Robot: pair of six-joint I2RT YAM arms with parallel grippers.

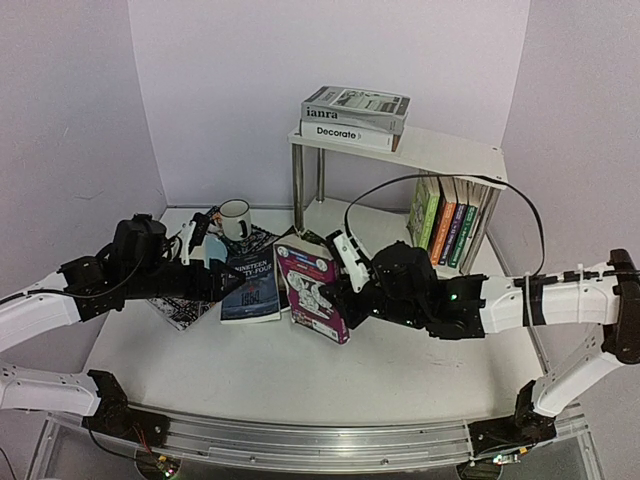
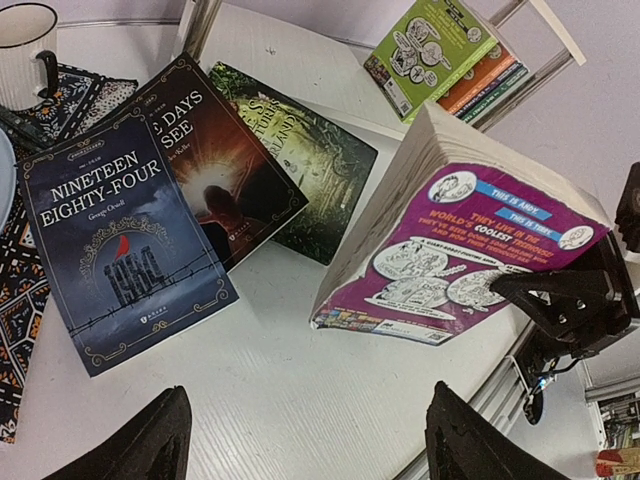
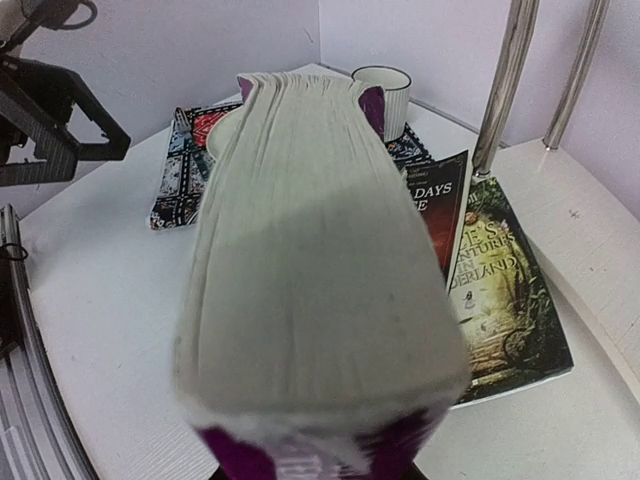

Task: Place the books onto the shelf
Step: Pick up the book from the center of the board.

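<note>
My right gripper [image 1: 345, 298] is shut on a thick purple cartoon-cover book [image 1: 312, 288], holding it tilted above the middle of the table. In the right wrist view its page edge [image 3: 310, 250] fills the frame and hides the fingers. My left gripper [image 2: 305, 420] hangs open over bare table, just left of that purple book [image 2: 450, 250]. Three dark books lie flat: Nineteen Eighty-Four [image 2: 120, 240], a red-glow one [image 2: 215, 170] and a green one [image 2: 300, 170]. The shelf [image 1: 450, 150] stands at the back right, with two books stacked on top [image 1: 355, 115] and several upright below [image 1: 447, 225].
A white mug [image 1: 235, 218] stands on a black-white patterned placemat [image 1: 180, 310] at the back left, partly under the flat books. The shelf's chrome legs [image 1: 298, 190] rise just behind them. A metal rail [image 1: 320, 445] runs along the near table edge.
</note>
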